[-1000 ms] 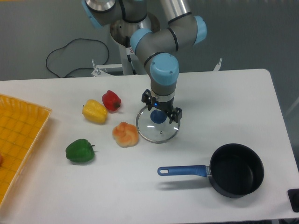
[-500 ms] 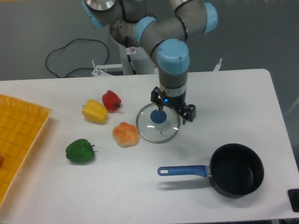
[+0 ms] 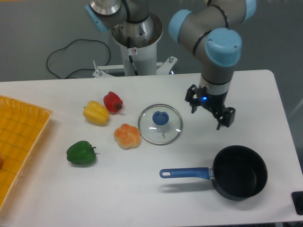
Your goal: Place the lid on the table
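Lid [image 3: 160, 124] lies flat on the white table [image 3: 142, 189], near its centre, blue knob up, nothing touching it.

Largest to smallest:
- Table: fills most of the view.
- UR5e arm [image 3: 215, 42]: reaches in from 12 o'clock, wrist over the table at 3 o'clock of the lid.
- Yellow gridded tray [image 3: 19, 137]: far left edge, at 9 o'clock of the lid, well apart.
- Dark saucepan [image 3: 239, 172]: at 4–5 o'clock of the lid, its blue handle pointing left; apart from the lid.
- Gripper [image 3: 209, 110]: at 3 o'clock of the lid, apart from it, fingers spread with nothing between them.
- Green pepper [image 3: 81, 153]: at 8 o'clock, well apart.
- Orange pepper [image 3: 127, 136]: at 8 o'clock, just beside the lid's rim; closest neighbour.
- Yellow pepper [image 3: 96, 113]: at 10 o'clock.
- Red pepper [image 3: 112, 101]: at 10–11 o'clock, touching the yellow one or nearly.
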You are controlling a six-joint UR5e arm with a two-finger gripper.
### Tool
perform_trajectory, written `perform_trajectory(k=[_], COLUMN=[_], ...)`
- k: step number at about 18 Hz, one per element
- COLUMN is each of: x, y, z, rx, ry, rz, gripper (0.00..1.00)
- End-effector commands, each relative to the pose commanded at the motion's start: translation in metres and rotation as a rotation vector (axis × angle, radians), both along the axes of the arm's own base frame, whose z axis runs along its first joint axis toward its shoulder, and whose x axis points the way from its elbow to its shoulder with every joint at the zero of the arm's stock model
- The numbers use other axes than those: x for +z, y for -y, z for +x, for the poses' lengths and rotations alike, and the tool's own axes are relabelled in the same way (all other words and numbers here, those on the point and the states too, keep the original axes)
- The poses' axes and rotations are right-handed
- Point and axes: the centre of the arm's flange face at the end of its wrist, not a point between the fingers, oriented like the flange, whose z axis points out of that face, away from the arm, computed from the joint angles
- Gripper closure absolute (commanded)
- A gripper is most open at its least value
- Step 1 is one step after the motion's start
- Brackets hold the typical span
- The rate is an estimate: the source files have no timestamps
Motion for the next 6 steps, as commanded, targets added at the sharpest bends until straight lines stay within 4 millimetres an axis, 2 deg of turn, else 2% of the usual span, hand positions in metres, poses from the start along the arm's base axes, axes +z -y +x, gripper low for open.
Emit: perform_trajectory(k=[2, 6], x=[-0.0066, -0.0067], y=[0.0064, 0.0070], z=[-0.0052, -0.0057], rx=[-0.018, -0.030], ry=[-0.022, -0.022], rz=[-0.079, -0.080], gripper=[0.00, 0.00])
